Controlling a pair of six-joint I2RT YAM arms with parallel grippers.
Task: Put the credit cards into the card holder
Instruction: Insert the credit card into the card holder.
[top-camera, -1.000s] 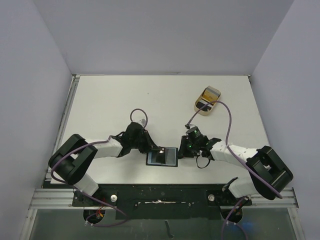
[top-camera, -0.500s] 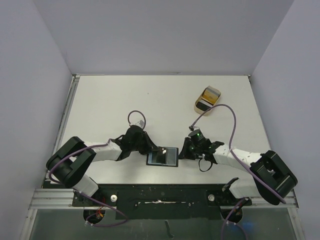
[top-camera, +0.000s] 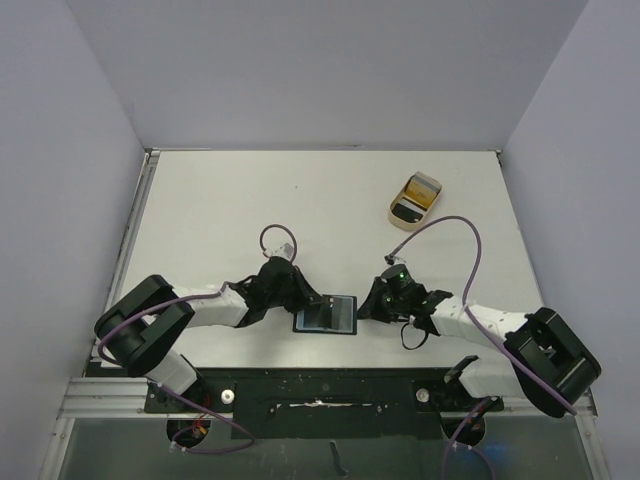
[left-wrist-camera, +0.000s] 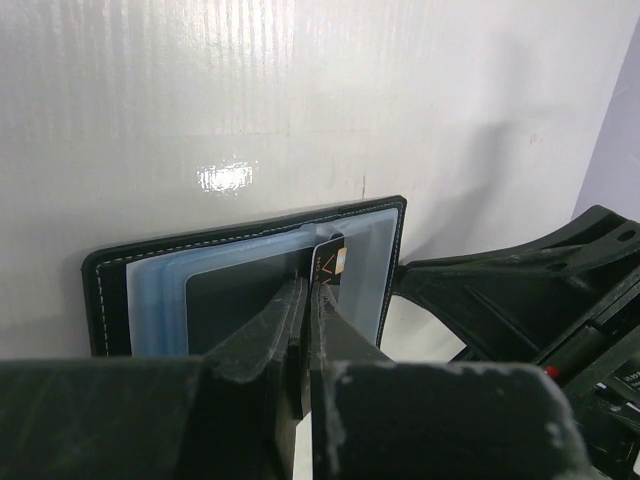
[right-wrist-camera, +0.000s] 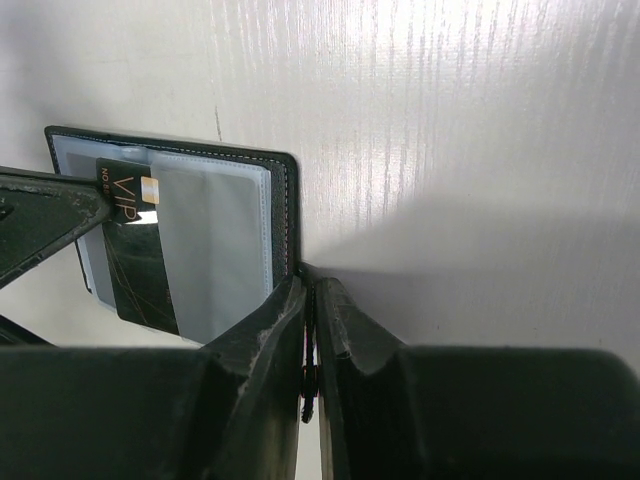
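Two grippers meet at the holder (top-camera: 345, 320), which lies open by the tabletop's (top-camera: 230, 200) near edge, midway along it. There the left gripper (left-wrist-camera: 305, 292) is clamped on one short end of a dark card (right-wrist-camera: 140, 255) laid across the clear pockets. The card looks thin, stiff, light and slick, so an edge pinch suits it. The right gripper (right-wrist-camera: 308, 285) has its jaws nearly together at the holder's right edge; whether they pinch the floppy cover is unclear. Toward the far right corner, a tray (top-camera: 394, 212) holds a gold card (top-camera: 423, 187).
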